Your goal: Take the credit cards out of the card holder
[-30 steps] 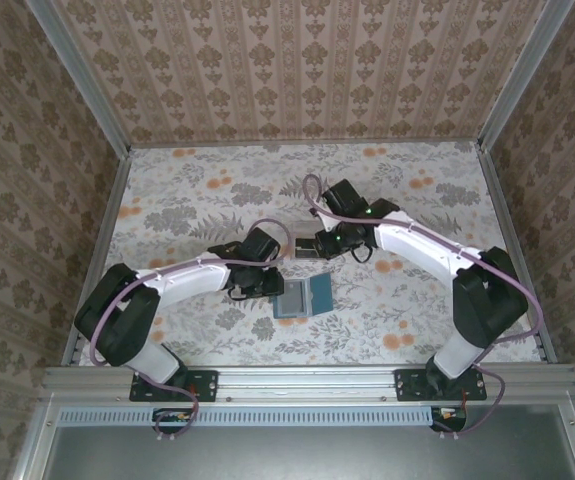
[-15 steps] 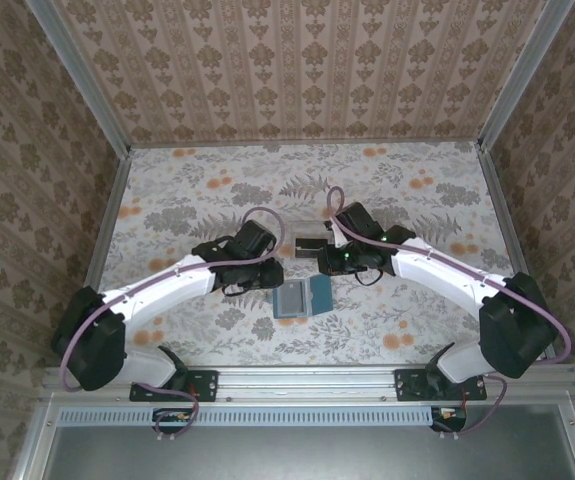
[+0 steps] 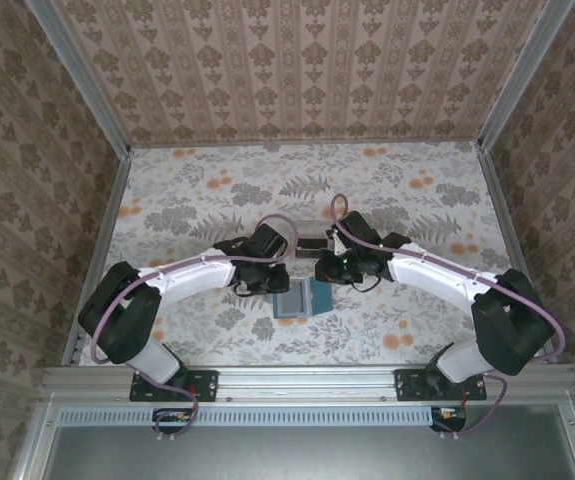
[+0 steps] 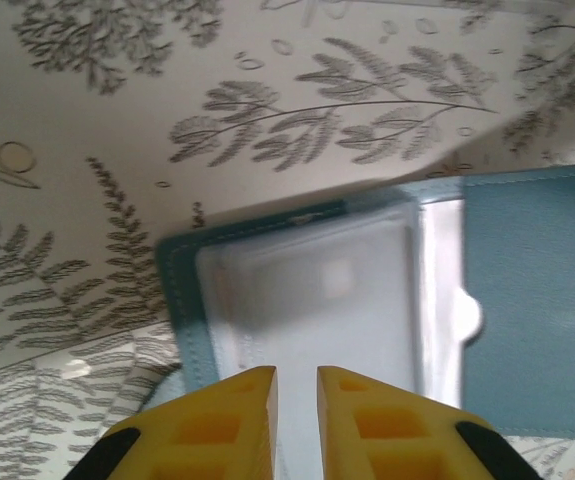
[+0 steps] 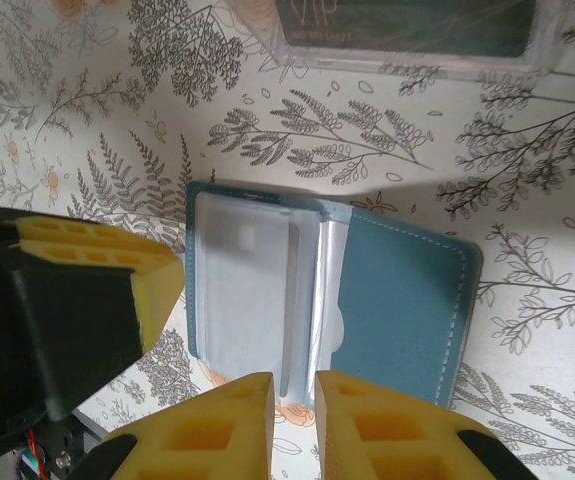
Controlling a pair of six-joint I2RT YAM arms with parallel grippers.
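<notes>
On the flowery bench (image 3: pixel 187 200) the card holder (image 3: pixel 302 298) lies open; left claw (image 4: pixel 295 400) and right claw (image 5: pixel 293 405) hang just above it, both nearly pressed together, pinching nothing.

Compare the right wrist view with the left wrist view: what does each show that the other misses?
Right wrist alone: the whole open card holder, a clear box with a dark card beyond it, and the left end effector at the holder's edge. Left wrist alone: a close look at the holder's clear pocket. Both: the teal holder lying open on the floral table, and each camera's own yellow fingers nearly together.
</notes>
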